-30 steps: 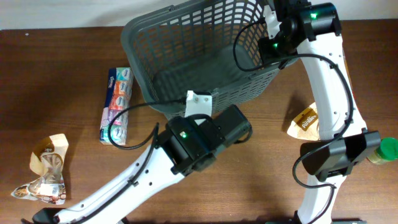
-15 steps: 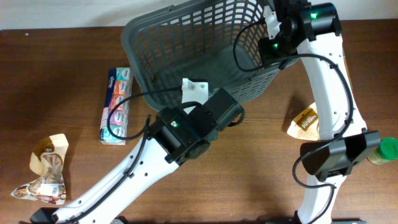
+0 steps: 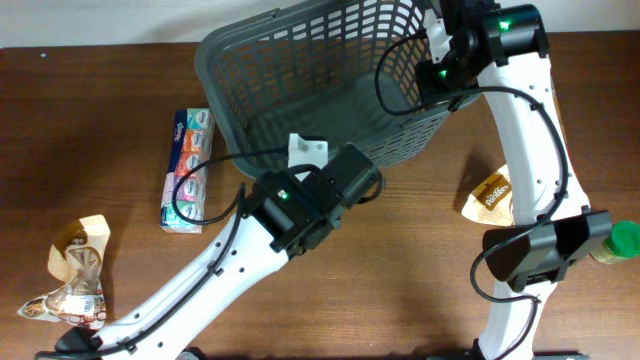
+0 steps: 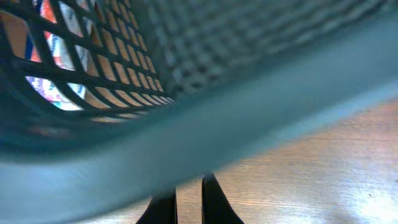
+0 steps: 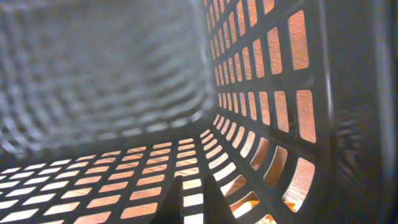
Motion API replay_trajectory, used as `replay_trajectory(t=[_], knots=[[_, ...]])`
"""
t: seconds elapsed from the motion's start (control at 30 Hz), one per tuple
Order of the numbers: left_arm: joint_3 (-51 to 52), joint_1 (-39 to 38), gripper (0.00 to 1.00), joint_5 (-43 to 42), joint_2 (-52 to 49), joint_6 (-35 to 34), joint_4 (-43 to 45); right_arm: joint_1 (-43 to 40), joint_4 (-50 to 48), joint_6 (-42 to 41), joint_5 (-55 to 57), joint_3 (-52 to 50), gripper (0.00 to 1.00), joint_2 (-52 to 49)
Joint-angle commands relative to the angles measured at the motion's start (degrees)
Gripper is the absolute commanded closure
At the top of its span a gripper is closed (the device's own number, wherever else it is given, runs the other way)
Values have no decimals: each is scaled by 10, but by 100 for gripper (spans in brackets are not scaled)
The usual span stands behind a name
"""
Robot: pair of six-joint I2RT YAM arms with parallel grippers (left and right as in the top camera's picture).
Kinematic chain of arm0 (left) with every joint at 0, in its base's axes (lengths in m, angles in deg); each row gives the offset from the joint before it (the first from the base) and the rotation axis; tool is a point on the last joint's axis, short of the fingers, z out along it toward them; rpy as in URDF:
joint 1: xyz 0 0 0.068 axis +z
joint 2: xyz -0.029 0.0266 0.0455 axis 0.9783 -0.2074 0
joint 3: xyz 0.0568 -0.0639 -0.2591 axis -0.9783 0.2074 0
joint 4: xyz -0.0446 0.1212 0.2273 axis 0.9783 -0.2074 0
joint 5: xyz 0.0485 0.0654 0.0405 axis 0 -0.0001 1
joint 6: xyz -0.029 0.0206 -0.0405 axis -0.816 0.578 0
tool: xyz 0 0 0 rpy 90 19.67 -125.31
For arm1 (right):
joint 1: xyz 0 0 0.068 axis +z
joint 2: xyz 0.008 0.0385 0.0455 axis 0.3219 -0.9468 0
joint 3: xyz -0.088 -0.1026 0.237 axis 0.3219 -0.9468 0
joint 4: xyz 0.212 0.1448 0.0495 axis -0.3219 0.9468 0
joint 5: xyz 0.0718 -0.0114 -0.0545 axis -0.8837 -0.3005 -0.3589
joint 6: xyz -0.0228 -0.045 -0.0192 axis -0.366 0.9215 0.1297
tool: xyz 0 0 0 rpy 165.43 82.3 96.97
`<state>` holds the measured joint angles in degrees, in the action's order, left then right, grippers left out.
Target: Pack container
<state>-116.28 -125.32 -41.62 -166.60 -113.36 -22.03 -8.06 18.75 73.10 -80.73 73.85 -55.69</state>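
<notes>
White arm links (image 3: 215, 275), blk joint housings (image 3: 300, 205), green LEDs (image 3: 505, 22), blk cables (image 3: 383, 75).

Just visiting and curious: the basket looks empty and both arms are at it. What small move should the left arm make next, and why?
Probably keep the left gripper shut on the rim and swing the container straight. Its jaws are shut at the near rim, nothing seems to be inside, and the tissue pack lies nearest on the table.

The overhead view is bright, even and sharp, with soft shadows on the brown wooden tabletop (image 3: 100, 130). The left wrist view shows the dark grey lattice-sided plastic basket (image 4: 217, 124) smeared by closeness, with glare on the wood. The right wrist view is dim, backlit through the slots, its far wall blurred.
</notes>
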Motion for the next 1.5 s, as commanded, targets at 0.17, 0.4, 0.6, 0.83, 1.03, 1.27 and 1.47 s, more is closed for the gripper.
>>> replay_trajectory(t=[0.17, 0.4, 0.6, 0.83, 1.03, 1.27, 1.47], knots=[[6, 36, 98, -13, -7, 40, 15, -2, 13, -3, 6, 3, 96, -2], [6, 63, 98, -28, -7, 56, 28, -2, 23, -3, -7, 3, 96, -2], [6, 84, 98, -28, -7, 80, 29, -2, 33, -3, -9, 3, 96, -2], [6, 103, 98, -28, -7, 91, 32, -2, 51, -3, -9, 3, 96, -2], [6, 128, 98, -28, -7, 103, 35, -2, 66, -3, -18, 3, 97, -2], [6, 157, 98, -28, -7, 132, 53, -2, 84, -3, -23, 3, 96, -2], [6, 179, 98, -29, -7, 138, 56, -2, 91, -4, -24, 3, 96, -2]])
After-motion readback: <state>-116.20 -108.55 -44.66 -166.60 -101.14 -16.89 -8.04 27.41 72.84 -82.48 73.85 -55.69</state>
